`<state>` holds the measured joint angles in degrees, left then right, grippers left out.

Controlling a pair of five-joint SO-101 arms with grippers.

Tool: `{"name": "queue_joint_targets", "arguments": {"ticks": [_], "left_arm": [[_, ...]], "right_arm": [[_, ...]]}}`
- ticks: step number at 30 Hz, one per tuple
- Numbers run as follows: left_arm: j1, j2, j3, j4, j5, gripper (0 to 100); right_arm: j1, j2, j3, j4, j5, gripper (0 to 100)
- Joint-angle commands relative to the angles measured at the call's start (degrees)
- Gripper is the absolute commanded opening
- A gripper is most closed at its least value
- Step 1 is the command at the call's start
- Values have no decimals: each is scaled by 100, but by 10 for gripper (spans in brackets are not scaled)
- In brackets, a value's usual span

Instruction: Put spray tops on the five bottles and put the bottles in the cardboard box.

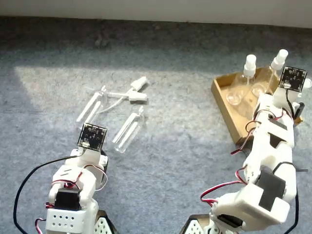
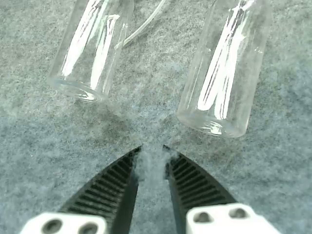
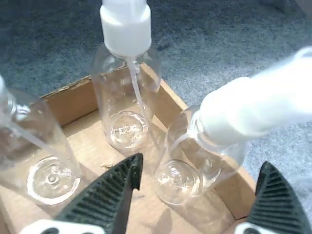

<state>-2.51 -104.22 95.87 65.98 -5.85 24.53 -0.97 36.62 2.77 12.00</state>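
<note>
Our left gripper [image 2: 152,148], barely parted and empty, sits just short of two capless bottles [image 2: 224,73] lying on open carpet [image 2: 273,170]. Loose spray tops [image 1: 140,97] lie beyond. Our right gripper [image 3: 201,165] gapes wide, empty, over three capped bottles [image 3: 126,97] standing in the cardboard box [image 3: 73,100].

Cardboard box [image 1: 228,109] sits by the worktop's [image 1: 185,161] right edge, three topped bottles [image 3: 126,105] standing inside. Left of centre, two open bottles [image 1: 129,130] lie side by side, loose spray tops [image 1: 139,96] just behind them.
</note>
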Motion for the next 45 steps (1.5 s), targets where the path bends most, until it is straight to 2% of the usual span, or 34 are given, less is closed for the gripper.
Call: {"name": "queue_joint_targets", "arguments": {"ticks": [1,12,16,24,29,37,45], "left_arm": [[4,-57,110,-105,26,31],[4,-57,110,-105,26,31],[4,-57,110,-105,26,31],[-31,-57,110,-105,35,31],[-40,-57,110,-105,26,31],[-57,-57,84,-97,18,31],[-1033,-57,-338,114,26,31]], "right_arm": [[-75,-620,-312,585,70,325],[-92,-1877,-312,2413,237,324],[-321,-2299,-312,3143,809,322],[-945,-3178,-312,3960,809,321],[-1815,-3829,-312,4796,44,321],[-3284,-4110,-514,5349,-923,321],[-4418,-3336,-2167,6615,-1855,321]]}}
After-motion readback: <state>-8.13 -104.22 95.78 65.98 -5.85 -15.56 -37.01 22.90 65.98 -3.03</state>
